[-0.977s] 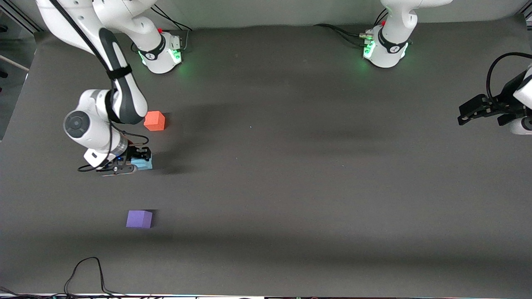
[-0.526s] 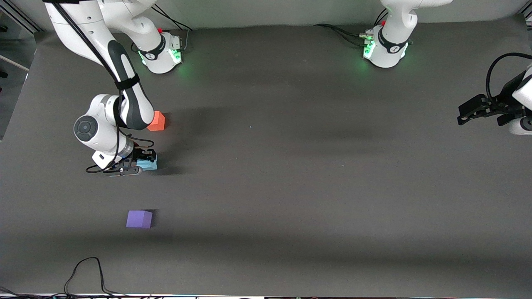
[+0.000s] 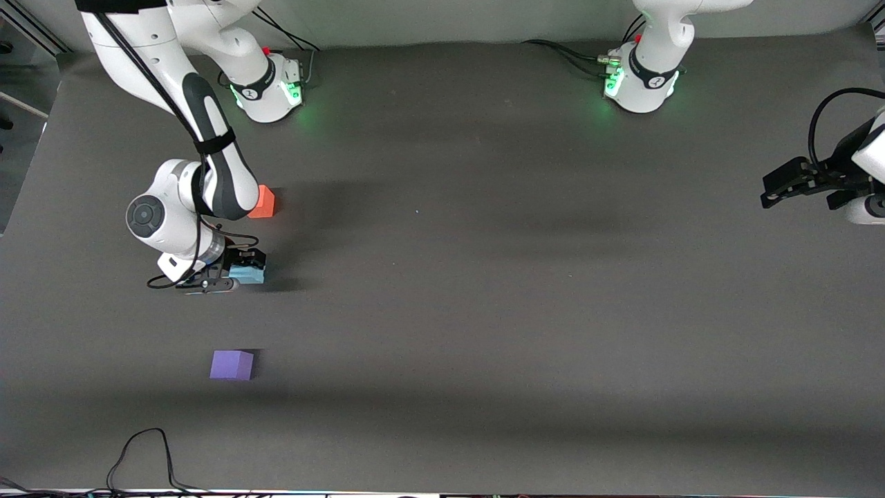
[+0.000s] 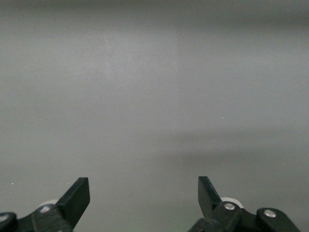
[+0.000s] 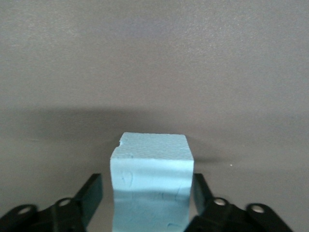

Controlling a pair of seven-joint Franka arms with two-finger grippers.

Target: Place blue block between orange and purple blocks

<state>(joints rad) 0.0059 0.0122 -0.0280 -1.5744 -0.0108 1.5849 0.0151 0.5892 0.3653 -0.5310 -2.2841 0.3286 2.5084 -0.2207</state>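
Observation:
The blue block (image 3: 249, 274) rests on the dark mat between the orange block (image 3: 264, 202), which is farther from the front camera and half hidden by the right arm, and the purple block (image 3: 231, 364), which is nearer. My right gripper (image 3: 235, 271) is down at the blue block. In the right wrist view the blue block (image 5: 151, 186) stands between the fingers (image 5: 91, 193), with a narrow gap on one side, so the jaws are slightly open around it. My left gripper (image 3: 785, 185) waits open and empty at the left arm's end of the table; it also shows in the left wrist view (image 4: 144, 193).
A black cable (image 3: 142, 453) loops on the mat near the front edge. The two arm bases (image 3: 269, 86) stand along the edge farthest from the front camera.
My right gripper has lowered the blue block a short way, and the arm now covers more of the orange block. The left arm has not moved.

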